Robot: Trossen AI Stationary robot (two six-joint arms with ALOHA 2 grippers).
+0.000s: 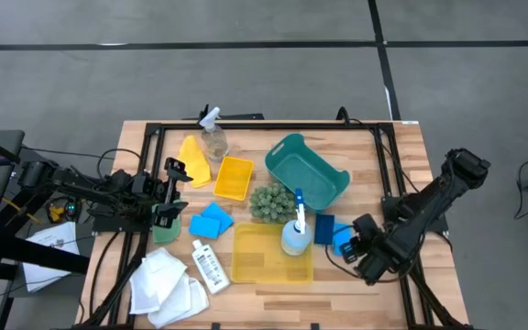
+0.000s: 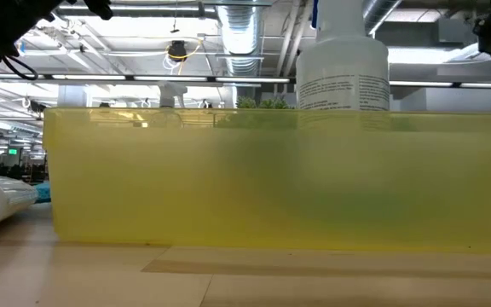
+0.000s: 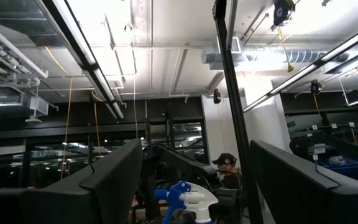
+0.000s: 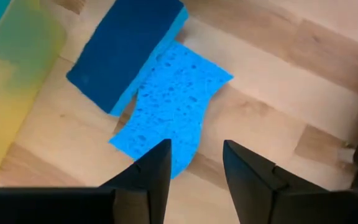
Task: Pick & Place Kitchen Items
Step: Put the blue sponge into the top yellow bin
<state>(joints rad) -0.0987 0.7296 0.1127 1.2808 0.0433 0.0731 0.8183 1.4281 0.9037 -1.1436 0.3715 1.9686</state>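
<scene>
The yellow bin (image 2: 280, 179) fills the low view from edge to edge, with a white spray bottle (image 2: 342, 68) rising from inside it. From above, that bottle (image 1: 297, 231) stands at the bin's right rim (image 1: 246, 266), just beside a green bumpy ball (image 1: 269, 203) and a teal basket (image 1: 308, 172). The right gripper (image 4: 194, 163) hangs low over two blue sponges on the table's right side: a lighter sponge (image 4: 173, 109) lies flat on the wood with a darker one (image 4: 126, 50) overlapping its far edge. Its fingers are parted a little, empty, and straddle the near corner of the light sponge without touching it. The gap looks narrower than the sponge, so a straight descent could press the tips onto the top instead of around it, and because the dark sponge rests partly on the light one, a lift may drag or flip both. The left gripper (image 1: 174, 191) is raised on the left side, pointing up toward the ceiling; its fingers (image 3: 114, 180) stand wide apart with nothing between them. Near it lie two more blue sponges (image 1: 211, 221), a yellow piece (image 1: 193, 149), a clear spray bottle (image 1: 214, 137), a small yellow bin (image 1: 234, 178), a small white bottle (image 1: 209, 266) and white cloths (image 1: 163, 280) at the front edge. These lie close together, so a low sweep by the left arm could knock the clear bottle over.
</scene>
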